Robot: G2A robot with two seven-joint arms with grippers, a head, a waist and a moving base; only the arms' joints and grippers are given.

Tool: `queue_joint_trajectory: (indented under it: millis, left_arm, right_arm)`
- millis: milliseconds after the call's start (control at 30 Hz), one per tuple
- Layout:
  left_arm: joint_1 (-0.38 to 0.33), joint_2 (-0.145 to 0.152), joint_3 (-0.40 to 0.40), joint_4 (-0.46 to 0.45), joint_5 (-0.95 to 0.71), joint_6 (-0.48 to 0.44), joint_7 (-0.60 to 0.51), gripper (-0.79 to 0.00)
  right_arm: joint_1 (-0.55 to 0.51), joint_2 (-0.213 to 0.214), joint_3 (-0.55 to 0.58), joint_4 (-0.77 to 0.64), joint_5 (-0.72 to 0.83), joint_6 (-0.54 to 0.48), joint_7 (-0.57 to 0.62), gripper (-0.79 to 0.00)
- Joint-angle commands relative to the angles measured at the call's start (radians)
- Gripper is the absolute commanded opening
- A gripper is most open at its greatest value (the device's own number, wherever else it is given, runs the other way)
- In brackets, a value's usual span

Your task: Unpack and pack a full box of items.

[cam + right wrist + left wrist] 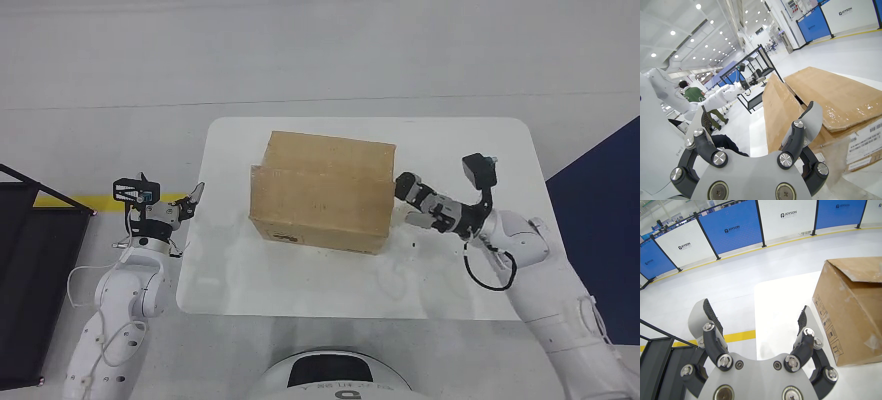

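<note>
Box [325,190] sits mid-worktop [225,285]. Top flap [829,91] is down, its seam edge slightly lifted.

Right end effector [406,198] is spread wide and empty, just beside the box's right end, one finger at the flap edge.

Left end effector [190,200] is wide and empty at the worktop's left edge, apart from the box.

Step, as judged: opening the box; unpacking not yet begun.

Next move likely calls for catching the lifted edge and folding the flap back.

A pale grey floor [320,50] runs all round a white table [300,290] with rounded corners. One yellow line [738,334] crosses the floor beside it. Another follows the foot of a curving fence of partition panels [730,236] — blue and white by turns, set between black posts [760,222]. A black rack [657,361] stands just off the table's left end. Off its right end lies a dark blue surface [600,165] — perhaps another panel. Rows of round ceiling lights [698,6] shine overhead.
</note>
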Motion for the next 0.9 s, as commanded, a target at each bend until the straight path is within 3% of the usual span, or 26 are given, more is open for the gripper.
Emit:
queue_joint_trajectory:
  millis: [0, 200, 867]
  left_arm:
    - [0.000, 0.000, 0.000, 0.000, 0.000, 0.000, 0.000, 0.000]
    - [0.000, 0.000, 0.000, 0.000, 0.000, 0.000, 0.000, 0.000]
    - [0.000, 0.000, 0.000, 0.000, 0.000, 0.000, 0.000, 0.000]
  right_arm:
    - [-0.004, 0.008, -0.003, -0.003, 0.126, 0.000, 0.069, 0.000]
    - [0.022, 0.065, -0.118, -0.057, 0.338, 0.077, 0.146, 0.000]
    - [0.022, 0.065, -0.118, -0.057, 0.338, 0.077, 0.146, 0.000]
